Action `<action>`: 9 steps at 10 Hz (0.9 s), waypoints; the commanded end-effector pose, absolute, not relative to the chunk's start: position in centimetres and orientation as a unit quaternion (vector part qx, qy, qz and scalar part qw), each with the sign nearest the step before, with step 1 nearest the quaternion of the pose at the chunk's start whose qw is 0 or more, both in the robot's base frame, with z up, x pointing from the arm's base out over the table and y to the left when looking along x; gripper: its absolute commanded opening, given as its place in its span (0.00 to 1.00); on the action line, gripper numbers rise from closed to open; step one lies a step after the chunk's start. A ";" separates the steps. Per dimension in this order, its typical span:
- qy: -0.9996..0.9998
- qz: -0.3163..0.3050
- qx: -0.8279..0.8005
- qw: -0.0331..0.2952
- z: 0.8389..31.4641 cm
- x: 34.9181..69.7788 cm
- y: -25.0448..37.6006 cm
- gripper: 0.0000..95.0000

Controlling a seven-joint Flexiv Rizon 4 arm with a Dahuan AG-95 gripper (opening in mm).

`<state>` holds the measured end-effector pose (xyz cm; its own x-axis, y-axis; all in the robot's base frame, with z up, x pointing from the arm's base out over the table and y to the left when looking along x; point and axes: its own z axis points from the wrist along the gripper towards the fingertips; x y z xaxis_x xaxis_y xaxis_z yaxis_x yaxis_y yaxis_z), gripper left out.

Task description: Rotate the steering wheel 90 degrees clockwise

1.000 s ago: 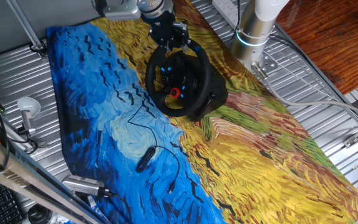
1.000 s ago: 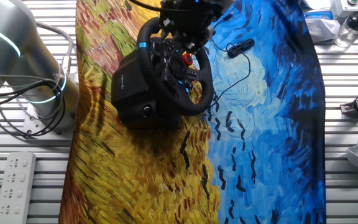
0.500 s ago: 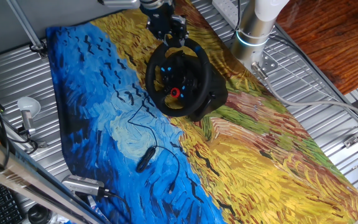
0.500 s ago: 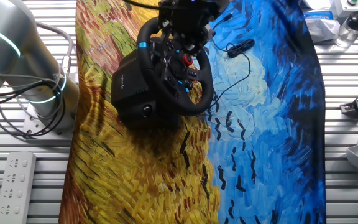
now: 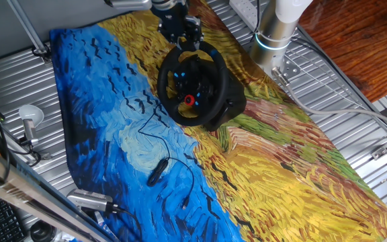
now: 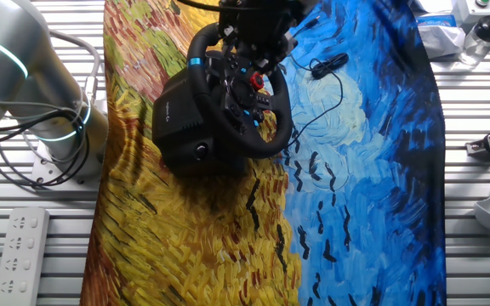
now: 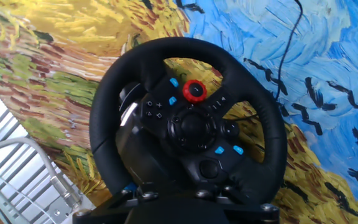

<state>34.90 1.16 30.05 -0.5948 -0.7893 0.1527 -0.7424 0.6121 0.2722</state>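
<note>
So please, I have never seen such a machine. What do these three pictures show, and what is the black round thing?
It is a robot arm at a table. Two pictures come from fixed cameras on different sides of the table; the third comes from a camera on the arm's hand, looking down along its claw.

The black round thing is the steering wheel of a racing game, on a bulky base, with blue buttons and a red knob. It stands on a painted cloth, blue and yellow. A small black device on a thin cable lies on the blue part.

The claw is at the wheel's rim. Whether it grips the rim, I cannot tell: the fingers are hidden.
</note>
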 end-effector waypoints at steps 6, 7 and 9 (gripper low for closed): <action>-0.871 -0.104 0.461 0.134 29.7 35.0 1.2 0.40; -0.856 -0.122 0.478 0.152 29.4 34.9 2.0 0.40; -0.840 -0.145 0.496 0.165 29.1 34.8 3.5 0.40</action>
